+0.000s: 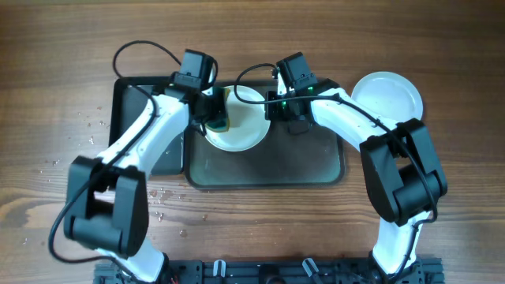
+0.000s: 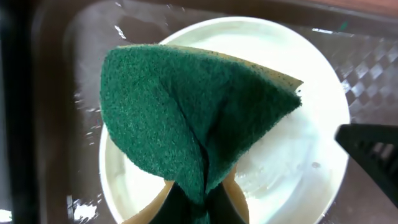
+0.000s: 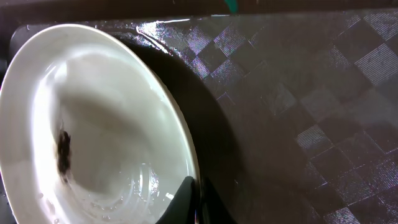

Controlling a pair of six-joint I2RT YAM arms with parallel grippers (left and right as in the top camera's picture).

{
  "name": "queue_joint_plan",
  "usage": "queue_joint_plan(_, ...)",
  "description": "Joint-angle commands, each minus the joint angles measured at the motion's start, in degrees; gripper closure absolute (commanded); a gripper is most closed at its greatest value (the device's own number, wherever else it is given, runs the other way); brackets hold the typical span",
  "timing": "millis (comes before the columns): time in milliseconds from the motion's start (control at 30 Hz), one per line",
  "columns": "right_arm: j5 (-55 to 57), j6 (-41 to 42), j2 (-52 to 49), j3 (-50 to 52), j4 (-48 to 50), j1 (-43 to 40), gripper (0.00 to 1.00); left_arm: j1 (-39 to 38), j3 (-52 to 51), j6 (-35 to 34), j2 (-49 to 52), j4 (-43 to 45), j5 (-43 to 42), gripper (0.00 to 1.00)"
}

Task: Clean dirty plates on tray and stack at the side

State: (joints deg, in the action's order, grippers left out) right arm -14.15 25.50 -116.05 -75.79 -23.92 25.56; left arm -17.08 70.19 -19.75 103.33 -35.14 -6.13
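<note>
A white plate (image 1: 241,134) sits on the dark grey-green tray (image 1: 268,172), its right edge raised. My right gripper (image 1: 274,106) is shut on its rim; in the right wrist view the jaws (image 3: 198,202) pinch the rim of the plate (image 3: 93,118), which has a dark smear (image 3: 64,155) and is wet. My left gripper (image 1: 215,117) is shut on a green scouring sponge (image 2: 186,112) and holds it over the plate (image 2: 298,155); the jaw tips show on both sides of the sponge. Another white plate (image 1: 387,96) lies on the table at the right.
A narrower black glossy tray (image 1: 132,88) lies left of the grey-green tray, under my left arm. Water droplets (image 1: 162,197) spot the wooden table at the front left. The tray floor (image 3: 311,124) is wet, with a checkered sheen.
</note>
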Motion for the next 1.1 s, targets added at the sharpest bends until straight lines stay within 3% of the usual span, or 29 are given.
queue_joint_plan(0,-1.0,0.4,-0.7,0.5,0.1,0.2,0.96,-0.6,1.1,-2.3,2.6,1.6,-0.9,0.96)
queue_joint_plan(600,-1.0,0.4,-0.7,0.5,0.1,0.2,0.96,-0.7,1.0,-3.3,13.4,4.4,-1.3,0.96)
queue_joint_plan(1067,-1.0,0.0,-0.7,0.5,0.7,2.1,0.96,-0.7,1.1,-3.2,18.8,4.4,-13.0,0.96)
